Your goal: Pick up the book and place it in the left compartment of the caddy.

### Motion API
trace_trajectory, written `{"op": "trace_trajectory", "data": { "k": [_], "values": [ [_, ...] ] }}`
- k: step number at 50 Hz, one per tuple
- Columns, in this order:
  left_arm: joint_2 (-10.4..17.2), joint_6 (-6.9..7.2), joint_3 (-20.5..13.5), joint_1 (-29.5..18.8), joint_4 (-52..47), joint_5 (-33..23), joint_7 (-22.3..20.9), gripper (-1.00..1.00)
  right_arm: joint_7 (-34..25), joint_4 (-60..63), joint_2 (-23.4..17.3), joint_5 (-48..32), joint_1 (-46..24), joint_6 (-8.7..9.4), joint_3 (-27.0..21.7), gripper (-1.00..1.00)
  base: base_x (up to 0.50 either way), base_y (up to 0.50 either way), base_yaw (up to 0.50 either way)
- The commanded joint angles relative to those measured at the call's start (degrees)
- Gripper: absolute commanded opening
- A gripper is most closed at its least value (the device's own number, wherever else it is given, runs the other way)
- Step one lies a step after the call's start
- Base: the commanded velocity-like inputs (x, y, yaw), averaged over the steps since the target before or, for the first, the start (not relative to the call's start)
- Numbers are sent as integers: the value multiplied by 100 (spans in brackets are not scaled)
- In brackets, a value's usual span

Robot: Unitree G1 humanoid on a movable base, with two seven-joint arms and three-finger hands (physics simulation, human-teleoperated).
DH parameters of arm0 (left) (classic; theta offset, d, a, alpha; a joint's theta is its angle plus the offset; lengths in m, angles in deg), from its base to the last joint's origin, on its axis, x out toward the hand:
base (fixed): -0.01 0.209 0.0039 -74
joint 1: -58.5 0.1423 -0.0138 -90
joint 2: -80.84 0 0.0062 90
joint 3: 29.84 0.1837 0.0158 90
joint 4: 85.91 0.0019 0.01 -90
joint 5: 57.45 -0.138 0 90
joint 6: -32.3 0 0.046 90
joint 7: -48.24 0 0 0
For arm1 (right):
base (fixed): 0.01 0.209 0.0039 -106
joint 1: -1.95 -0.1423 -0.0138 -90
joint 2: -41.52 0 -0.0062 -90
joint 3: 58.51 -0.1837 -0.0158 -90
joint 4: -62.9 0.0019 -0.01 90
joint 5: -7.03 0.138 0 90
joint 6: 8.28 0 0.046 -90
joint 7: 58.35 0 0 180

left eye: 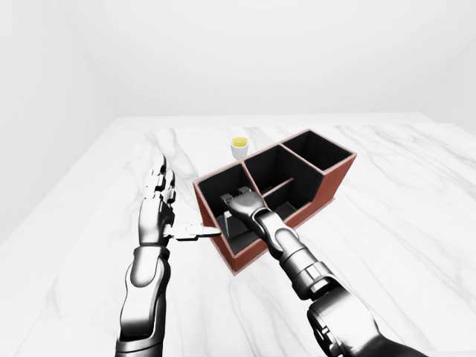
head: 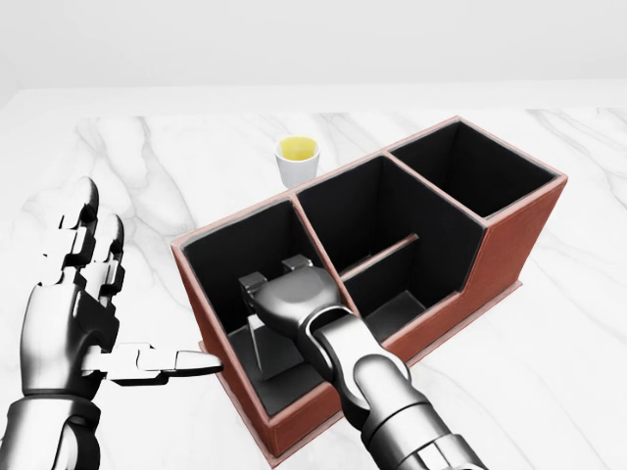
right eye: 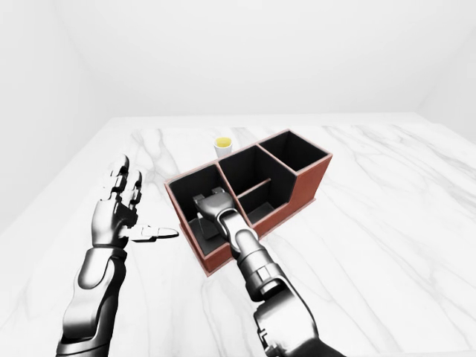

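Note:
The brown caddy [head: 495, 230] with black-lined compartments lies slantwise on the marble table [head: 558, 382]. My right hand [head: 272, 276] is down inside its left compartment. Its fingers are curled over the top of the dark book [head: 257, 343], which stands on edge there; only a thin pale edge and a strip of dark cover show below the palm. My left hand [head: 118, 313] hovers open to the left of the caddy, fingers spread upward. Its thumb [head: 186, 363] points at the caddy's left wall, close to it.
A small white cup [head: 298, 160] with yellow liquid stands just above the caddy in the head view. The caddy's middle compartment holds a low divider [head: 382, 257]. White marble stretches all round, with its left edge in the left-eye view [left eye: 74, 193].

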Motion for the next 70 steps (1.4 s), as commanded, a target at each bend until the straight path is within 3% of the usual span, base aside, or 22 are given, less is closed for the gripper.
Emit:
{"op": "trace_trajectory", "data": {
  "k": [1, 11, 15, 17, 24, 36, 46, 60, 70],
  "values": [
    [-1, 0, 4, -2, 25, -4, 1, 100, 139, 90, 31, -140, -35, 0, -55, -100, 0, 0, 0],
    [3, 0, -3, 8, 23, -1, -5, 100, 99, 159, 37, -178, 37, 0, -39, -95, 0, 0, 0],
    [-3, 0, 3, 22, 15, -3, -4, 100, 57, 333, 7, -201, 198, 0, -20, -15, 0, 0, 0],
    [-2, 0, 4, 18, 11, -8, -2, 100, 6, 533, -20, -220, 362, 0, -2, 13, 0, 0, 0],
    [-1, 0, 1, 12, 12, -10, 2, 100, -70, 873, -69, -266, 656, 0, 22, 54, 0, 0, 0],
    [-2, 0, 6, -3, -5, -11, 7, 100, -68, 946, -71, -287, 722, 0, 17, 58, 0, 0, 0],
    [3, 0, 6, -23, 0, -9, 6, 100, -52, 497, 45, -229, 231, 0, -32, 49, 0, 0, 0],
    [-1, 0, 13, -2, -37, -5, -1, 100, -1401, 2870, 121, 247, 927, 0, -6, 48, 0, 0, 0],
    [15, 0, -31, -10, -73, 7, 2, 100, -2195, 4081, 126, 759, 1038, 0, -97, 50, 0, 0, 0]
  ]
}}
